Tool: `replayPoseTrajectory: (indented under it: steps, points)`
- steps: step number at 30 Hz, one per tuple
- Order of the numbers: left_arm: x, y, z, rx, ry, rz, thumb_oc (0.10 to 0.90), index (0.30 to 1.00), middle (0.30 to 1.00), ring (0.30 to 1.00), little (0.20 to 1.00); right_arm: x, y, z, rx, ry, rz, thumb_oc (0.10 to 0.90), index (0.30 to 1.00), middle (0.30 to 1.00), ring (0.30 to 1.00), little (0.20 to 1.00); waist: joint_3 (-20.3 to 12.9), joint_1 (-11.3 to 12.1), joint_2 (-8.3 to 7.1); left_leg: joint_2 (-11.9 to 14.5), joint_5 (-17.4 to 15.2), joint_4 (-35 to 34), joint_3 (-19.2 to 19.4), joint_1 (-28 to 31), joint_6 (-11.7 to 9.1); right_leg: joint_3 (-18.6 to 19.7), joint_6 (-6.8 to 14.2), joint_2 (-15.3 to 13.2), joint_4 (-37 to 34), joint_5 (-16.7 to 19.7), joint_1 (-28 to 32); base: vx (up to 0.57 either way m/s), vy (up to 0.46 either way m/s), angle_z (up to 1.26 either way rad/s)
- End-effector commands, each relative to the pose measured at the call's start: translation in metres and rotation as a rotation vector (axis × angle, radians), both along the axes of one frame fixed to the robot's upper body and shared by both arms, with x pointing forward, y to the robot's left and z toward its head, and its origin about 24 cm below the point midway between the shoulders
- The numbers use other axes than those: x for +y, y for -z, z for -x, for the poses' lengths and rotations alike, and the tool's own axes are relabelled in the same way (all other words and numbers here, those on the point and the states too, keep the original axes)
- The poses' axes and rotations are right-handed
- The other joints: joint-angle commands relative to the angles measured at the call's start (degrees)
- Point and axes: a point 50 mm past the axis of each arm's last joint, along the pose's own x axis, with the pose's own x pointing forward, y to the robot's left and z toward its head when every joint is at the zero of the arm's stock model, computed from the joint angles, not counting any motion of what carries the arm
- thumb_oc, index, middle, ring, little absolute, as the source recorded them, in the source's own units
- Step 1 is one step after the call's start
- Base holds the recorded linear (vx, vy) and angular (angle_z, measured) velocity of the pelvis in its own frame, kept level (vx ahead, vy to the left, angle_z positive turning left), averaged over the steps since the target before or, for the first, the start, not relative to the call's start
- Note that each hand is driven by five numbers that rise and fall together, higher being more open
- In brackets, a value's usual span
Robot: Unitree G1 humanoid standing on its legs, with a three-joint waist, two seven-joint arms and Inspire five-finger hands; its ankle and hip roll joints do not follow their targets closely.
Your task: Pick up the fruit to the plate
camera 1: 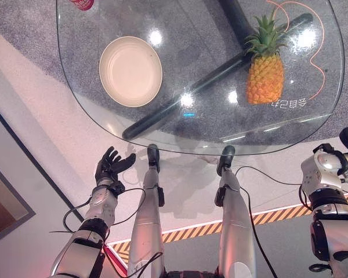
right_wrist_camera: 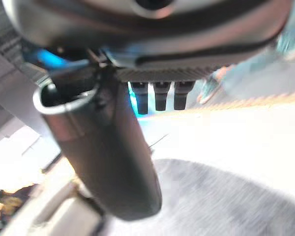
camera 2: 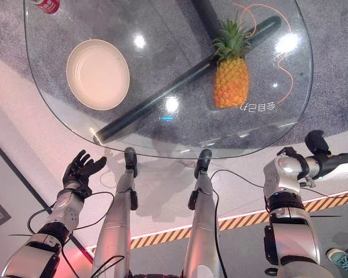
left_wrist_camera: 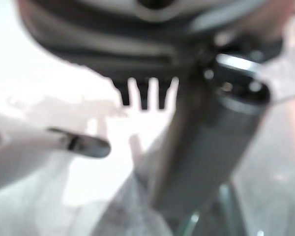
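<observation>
— Head views, please?

— Pineapple (camera 1: 265, 72) on its side, upper right on the glass table (camera 1: 180, 136); cream plate (camera 1: 130, 70) upper left, well apart, bare. Left hand (camera 1: 110, 167) lower left below the table edge — fingers spread, holding nothing.

— Wrist views?

— Right hand (right_wrist_camera: 160, 96): fingers straight, nothing between them.

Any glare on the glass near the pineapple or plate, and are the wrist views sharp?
Left eye view: bright glare spots on the glass table around the pineapple, one beyond the plate. Both wrist views: blurred at close range, left hand and right hand soft.
</observation>
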Motion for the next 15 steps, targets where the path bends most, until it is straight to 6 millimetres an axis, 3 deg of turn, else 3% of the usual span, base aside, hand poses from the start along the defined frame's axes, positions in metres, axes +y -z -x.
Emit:
replayPoseTrajectory:
  steps: [1, 9, 15]
  points:
    - [0.028, 0.014, 0.025, 0.035, -0.114, -0.026, 0.800, 0.900, 0.900, 0.900, 0.900, -0.003, -0.049, 0.019, -0.150, 0.089, 0.267, 0.800, 0.900, 0.900, 0.900, 0.900, -1.04, 0.20, -1.30, -3.10, -6.39, 5.70, -2.01, -1.31, 1.26, -0.96, 0.86, 1.29, 1.16, -1.07, -0.61, 0.01, 0.052, -0.01]
    - [0.020, 0.021, 0.030, 0.034, -0.112, 0.001, 0.800, 0.900, 0.900, 0.900, 0.900, 0.050, -0.077, 0.013, -0.196, -0.129, 0.527, 0.800, 0.900, 0.900, 0.900, 0.900, -1.04, -0.37, -0.58, -3.42, -5.68, 4.79, -1.28, -1.07, 1.41, -0.39, 0.46, 1.17, 1.28, -1.76, -0.94, 0.01, 0.045, -0.02]
    - [0.018, 0.026, 0.034, 0.036, -0.108, 0.009, 0.800, 0.900, 0.900, 0.900, 0.900, 0.076, -0.078, 0.006, -0.163, -0.323, 0.631, 0.800, 0.900, 0.900, 0.900, 0.900, -1.04, -0.40, -0.36, -3.51, -5.33, 4.58, -0.98, -0.97, 1.42, -0.46, 0.23, 1.12, 1.40, -2.05, -0.89, 0.01, 0.016, -0.02]
